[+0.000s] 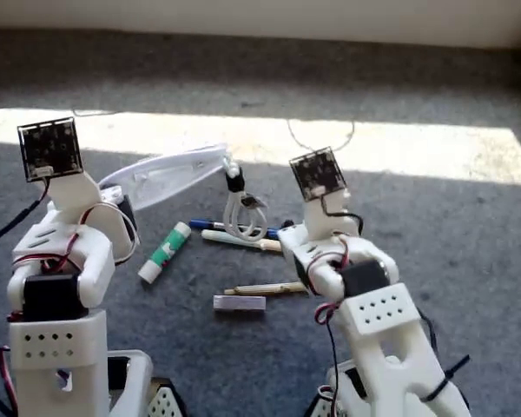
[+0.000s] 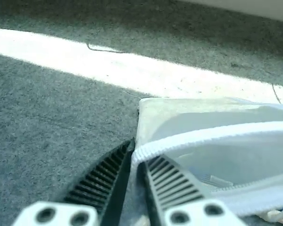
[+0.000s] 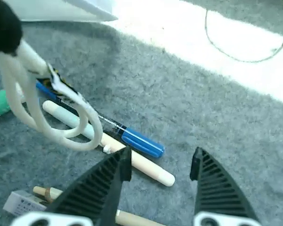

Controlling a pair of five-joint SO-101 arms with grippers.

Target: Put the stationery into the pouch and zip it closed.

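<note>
At the pouch point(image 2: 217, 146) corner, the left claw point(image 2: 138, 154) pinches the zip edge narrowly; that thin hold may slip and let the mouth sag. Near the pouch, the right claw point(image 3: 161, 156) gapes wide over the blue pen point(image 3: 142, 142), which might roll away.

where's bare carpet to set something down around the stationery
Widest free patch: the carpet outward of the right arm. A smaller one lies between the glue stick and the eraser. Crowded: between the arms, where cable, blue pen, cream pen and pencil cluster near the pouch.
</note>
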